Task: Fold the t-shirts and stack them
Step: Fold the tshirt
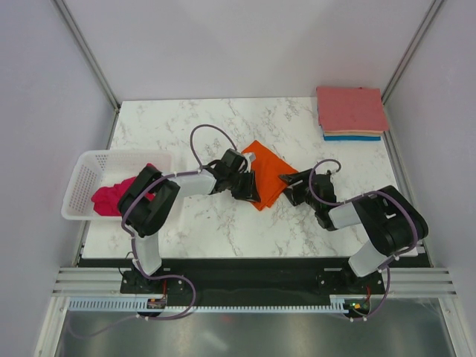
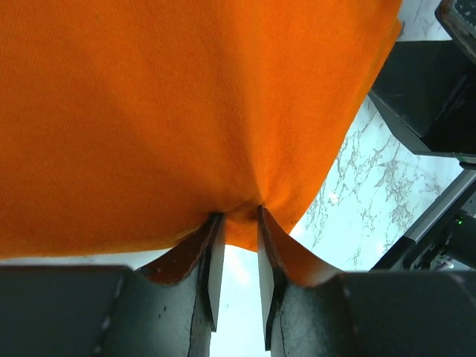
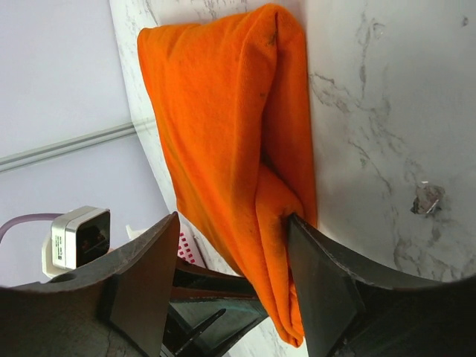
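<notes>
The bright orange t-shirt (image 1: 266,172) lies folded at the middle of the marble table. My left gripper (image 1: 249,186) is at its near-left edge. In the left wrist view the jaws (image 2: 238,219) are nearly closed and pinch a puckered bit of the orange cloth (image 2: 186,111). My right gripper (image 1: 291,182) is at the shirt's right edge. Its jaws (image 3: 232,217) stand wide open around the folded orange edge (image 3: 223,126), with the right finger (image 3: 327,282) touching the cloth. The magenta-pink t-shirt (image 1: 111,197) lies crumpled in the basket. Folded salmon-pink, peach and blue shirts (image 1: 351,111) are stacked at the back right.
A white plastic basket (image 1: 85,167) stands at the table's left edge. Grey walls close in the table on the left, back and right. The left arm's links show behind the cloth in the right wrist view (image 3: 201,297).
</notes>
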Robot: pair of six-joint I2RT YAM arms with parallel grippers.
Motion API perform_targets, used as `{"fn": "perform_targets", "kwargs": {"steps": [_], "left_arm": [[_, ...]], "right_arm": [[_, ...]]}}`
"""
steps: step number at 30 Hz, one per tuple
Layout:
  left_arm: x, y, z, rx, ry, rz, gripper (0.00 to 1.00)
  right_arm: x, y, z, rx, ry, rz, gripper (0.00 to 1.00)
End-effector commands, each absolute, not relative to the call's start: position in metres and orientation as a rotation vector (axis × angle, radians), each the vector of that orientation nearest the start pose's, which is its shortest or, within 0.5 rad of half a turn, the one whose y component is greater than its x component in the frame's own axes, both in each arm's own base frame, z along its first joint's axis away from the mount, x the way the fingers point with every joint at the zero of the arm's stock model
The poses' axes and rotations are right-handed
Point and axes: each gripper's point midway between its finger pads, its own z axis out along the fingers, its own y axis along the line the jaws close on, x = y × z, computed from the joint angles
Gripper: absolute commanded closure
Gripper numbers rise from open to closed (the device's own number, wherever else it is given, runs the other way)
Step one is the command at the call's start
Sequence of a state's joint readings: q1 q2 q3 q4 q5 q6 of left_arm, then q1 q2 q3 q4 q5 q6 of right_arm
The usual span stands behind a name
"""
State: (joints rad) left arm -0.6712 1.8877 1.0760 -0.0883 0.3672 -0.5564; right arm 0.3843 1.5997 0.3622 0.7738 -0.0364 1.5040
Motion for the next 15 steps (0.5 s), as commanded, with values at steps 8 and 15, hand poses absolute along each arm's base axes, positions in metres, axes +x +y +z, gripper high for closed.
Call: {"fn": "perform_targets", "kwargs": {"steps": [8,15], "left_arm": [[0.254,-0.311,-0.022,0.307,2.787,-0.828,0.69],[0.248,-0.305,-0.033,0.303,2.822,-0.796,0.70]], "right_arm": [[0.371,0.187,0.076,0.945,1.808,1.119,0.33],[0.381,0.188,0.091,0.709,1.815,1.021,0.32]]}}
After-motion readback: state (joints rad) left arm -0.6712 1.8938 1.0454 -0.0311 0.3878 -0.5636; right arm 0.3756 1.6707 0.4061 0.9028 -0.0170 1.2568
